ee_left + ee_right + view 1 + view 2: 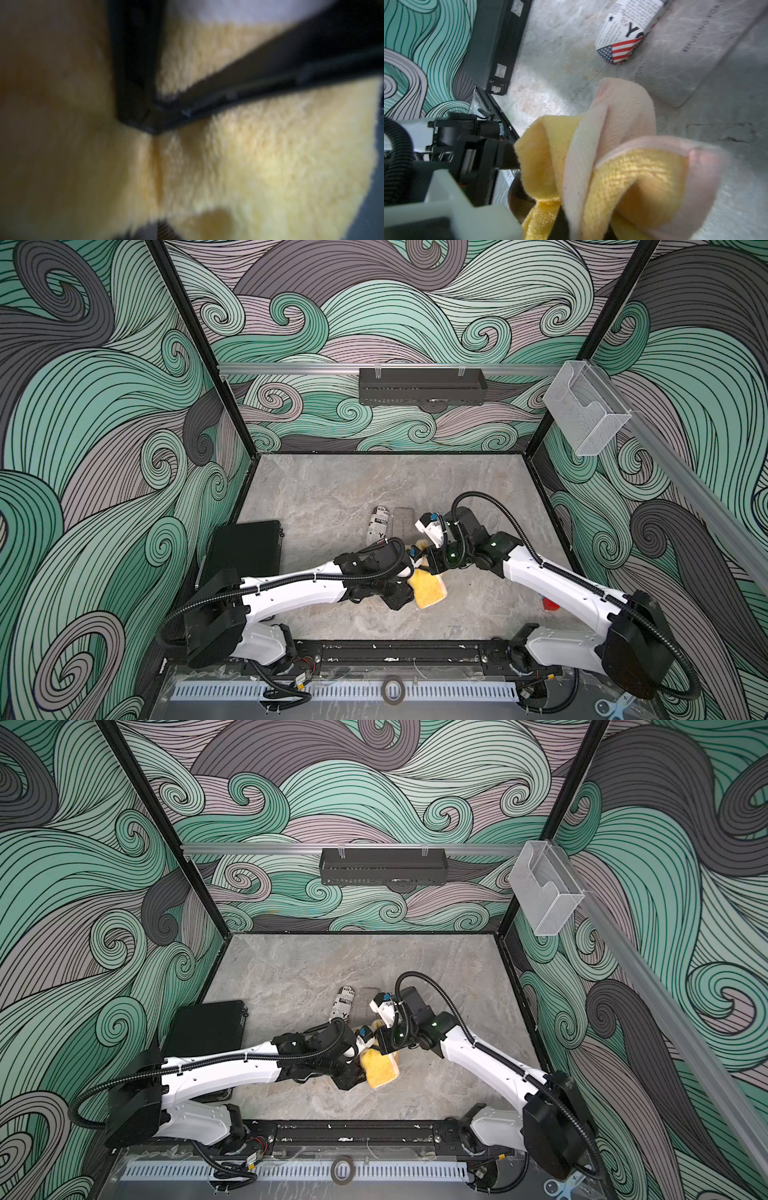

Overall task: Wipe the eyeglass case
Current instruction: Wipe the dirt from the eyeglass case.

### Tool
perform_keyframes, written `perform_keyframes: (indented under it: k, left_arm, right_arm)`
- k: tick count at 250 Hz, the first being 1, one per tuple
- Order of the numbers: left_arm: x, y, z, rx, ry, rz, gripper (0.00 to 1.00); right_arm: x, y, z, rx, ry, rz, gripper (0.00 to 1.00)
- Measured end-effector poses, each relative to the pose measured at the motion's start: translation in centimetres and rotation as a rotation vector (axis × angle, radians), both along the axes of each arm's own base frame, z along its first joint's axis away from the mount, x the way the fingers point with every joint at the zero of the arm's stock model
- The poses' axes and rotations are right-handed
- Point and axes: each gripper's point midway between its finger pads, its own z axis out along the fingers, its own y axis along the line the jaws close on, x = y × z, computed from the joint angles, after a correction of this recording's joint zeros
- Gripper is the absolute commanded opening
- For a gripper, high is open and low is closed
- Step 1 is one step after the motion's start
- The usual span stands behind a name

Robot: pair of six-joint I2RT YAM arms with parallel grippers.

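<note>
far tabletop (332, 481) open — eyeglass case (379, 524), black box (245, 549) obstruct

Both top views: bright, even light, sharp; soft shadows on desk (332, 497), edges bowed. Left wrist: dim, heavy blur, cloth (270, 158) past the fingers (135, 72) fills the frame. Right wrist: cloth near lens soft, case (623, 35) beyond it sharper, pale glare on desk.

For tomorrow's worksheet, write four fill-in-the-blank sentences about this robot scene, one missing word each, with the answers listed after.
1. The left gripper is shut on a ____ cloth.
2. The eyeglass case lies on the ____, apart from the cloth.
3. In the right wrist view, one end of the eyeglass case shows an American ____.
4. The big flat box is coloured ____.

Missing words: yellow; table; flag; black.
</note>
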Motion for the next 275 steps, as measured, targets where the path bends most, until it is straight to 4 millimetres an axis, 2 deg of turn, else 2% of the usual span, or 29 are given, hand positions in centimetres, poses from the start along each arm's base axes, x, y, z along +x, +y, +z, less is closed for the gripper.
perform_keyframes:
  k: [21,74,97,156,182,240,275]
  left_arm:
    - [0.1,0.0,0.2,-0.002,-0.009,0.003,0.53]
    - [0.3,0.1,0.4,-0.005,-0.021,0.010,0.53]
    - [0.3,0.1,0.4,-0.005,-0.022,0.009,0.53]
    - [0.3,0.1,1.0,-0.017,-0.038,0.012,0.53]
    - [0.3,0.1,1.1,-0.020,-0.039,0.012,0.53]
    - [0.4,0.0,1.1,-0.025,-0.042,0.013,0.53]
    - [0.4,0.0,1.4,-0.032,-0.048,0.015,0.52]
  right_arm:
    - [0.3,-0.4,-0.1,-0.005,0.006,-0.017,0.00]
    - [3.0,-4.1,-1.1,-0.120,-0.003,-0.171,0.00]
    - [2.7,-3.6,-0.9,-0.098,0.005,-0.156,0.00]
    - [0.5,-0.5,0.8,0.028,0.033,-0.027,0.00]
    - [0.7,-0.9,0.7,0.008,0.031,-0.039,0.00]
    - [3.1,-4.2,-0.2,-0.114,0.017,-0.179,0.00]
    - [2.5,-2.6,0.7,-0.022,0.045,-0.133,0.00]
